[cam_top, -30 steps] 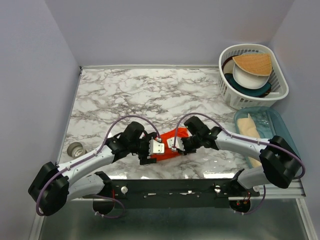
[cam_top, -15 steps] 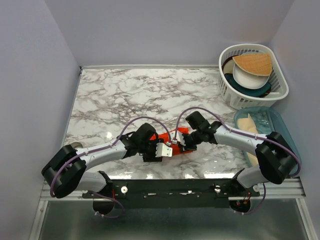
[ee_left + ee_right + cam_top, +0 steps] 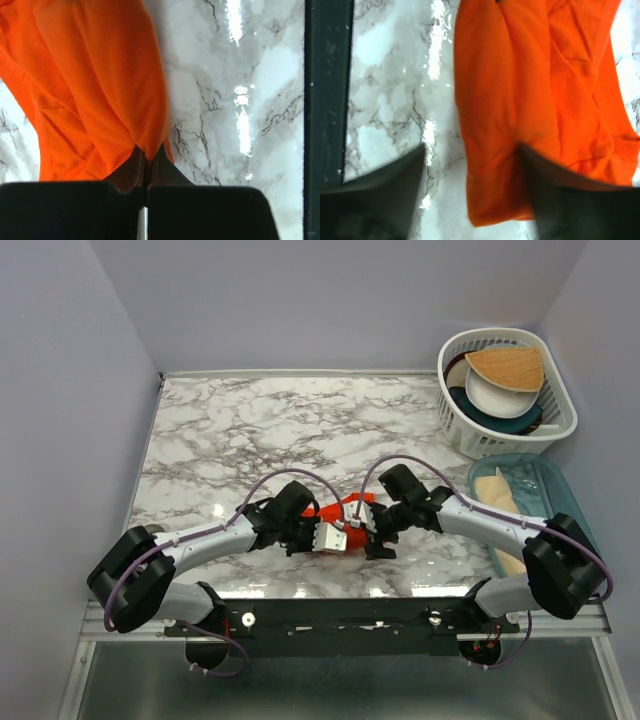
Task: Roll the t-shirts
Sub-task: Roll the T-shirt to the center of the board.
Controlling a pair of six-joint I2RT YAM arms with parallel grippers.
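The orange-red t-shirt (image 3: 346, 508) lies bunched into a narrow roll near the table's front edge, mostly covered by both grippers in the top view. My left gripper (image 3: 336, 536) meets it from the left. In the left wrist view the left gripper (image 3: 148, 154) is shut, pinching a fold of the t-shirt (image 3: 100, 75) between its fingertips. My right gripper (image 3: 364, 533) comes in from the right. In the right wrist view it (image 3: 471, 147) stands open, straddling the end of the t-shirt (image 3: 520, 85), with one finger (image 3: 555, 175) pressing on the fabric.
A white basket (image 3: 556, 426) of dishes stands at the back right. A teal tray (image 3: 520, 459) holding a beige cloth sits at the right edge. The black mounting rail (image 3: 400, 616) runs along the near edge, close to the shirt.
The left arm moved down and its gripper shut on the shirt's fold. The right gripper let go of the fabric and opened. The shirt is more bunched between them.
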